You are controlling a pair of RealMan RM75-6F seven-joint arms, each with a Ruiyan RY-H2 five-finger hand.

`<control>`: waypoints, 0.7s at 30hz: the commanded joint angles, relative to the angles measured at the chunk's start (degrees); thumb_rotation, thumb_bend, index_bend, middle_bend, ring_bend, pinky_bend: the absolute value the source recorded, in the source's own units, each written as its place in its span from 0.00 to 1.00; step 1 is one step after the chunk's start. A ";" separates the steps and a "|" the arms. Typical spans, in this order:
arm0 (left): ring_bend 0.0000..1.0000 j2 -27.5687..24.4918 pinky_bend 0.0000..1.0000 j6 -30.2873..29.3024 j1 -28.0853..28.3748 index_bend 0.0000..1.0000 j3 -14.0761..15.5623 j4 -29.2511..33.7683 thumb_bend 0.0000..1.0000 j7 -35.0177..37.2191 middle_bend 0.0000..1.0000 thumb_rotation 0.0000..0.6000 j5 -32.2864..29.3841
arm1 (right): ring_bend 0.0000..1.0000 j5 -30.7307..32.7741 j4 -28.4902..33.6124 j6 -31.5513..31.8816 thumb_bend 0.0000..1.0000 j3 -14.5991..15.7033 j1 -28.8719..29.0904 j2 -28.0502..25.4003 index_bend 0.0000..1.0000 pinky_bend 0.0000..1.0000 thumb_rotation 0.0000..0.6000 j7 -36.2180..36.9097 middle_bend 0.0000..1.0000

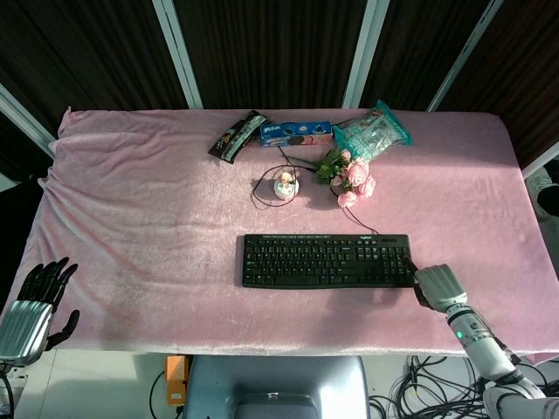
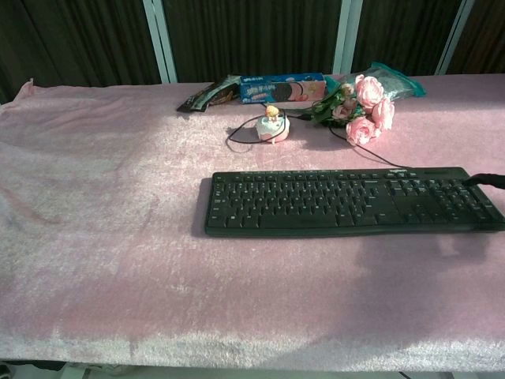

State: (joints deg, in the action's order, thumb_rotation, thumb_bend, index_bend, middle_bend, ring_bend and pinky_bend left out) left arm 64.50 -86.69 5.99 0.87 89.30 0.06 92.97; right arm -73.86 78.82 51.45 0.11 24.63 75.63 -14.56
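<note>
Right hand sits at the near right, fingertips touching the right end of the black keyboard; whether they grip it, I cannot tell. Left hand hangs off the near left table corner, fingers spread, holding nothing. Beyond the keyboard: small figurine, pink roses, snack packets along the far edge.

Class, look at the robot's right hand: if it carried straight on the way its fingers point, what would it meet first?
Probably the black keyboard: the right hand already sits at its right end, fingers aimed toward it.
</note>
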 commanded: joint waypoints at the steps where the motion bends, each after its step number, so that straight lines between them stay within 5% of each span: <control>1: 0.00 0.03 0.00 -0.10 -0.04 0.00 0.01 -0.03 0.44 0.02 0.00 1.00 0.05 | 1.00 0.15 -0.16 -0.19 0.74 0.03 0.10 0.12 0.14 1.00 1.00 -0.02 1.00; 21: 0.00 -0.09 0.00 0.06 0.29 0.00 -0.11 -0.08 0.44 0.22 0.00 1.00 0.27 | 1.00 1.71 -0.45 -1.04 0.74 0.32 0.61 0.71 0.16 1.00 1.00 -1.44 1.00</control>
State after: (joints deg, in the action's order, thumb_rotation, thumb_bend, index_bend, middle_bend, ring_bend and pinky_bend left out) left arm 64.41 -86.62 6.28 0.76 89.22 0.26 93.24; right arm -72.22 78.44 50.48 0.42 25.20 76.26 -15.92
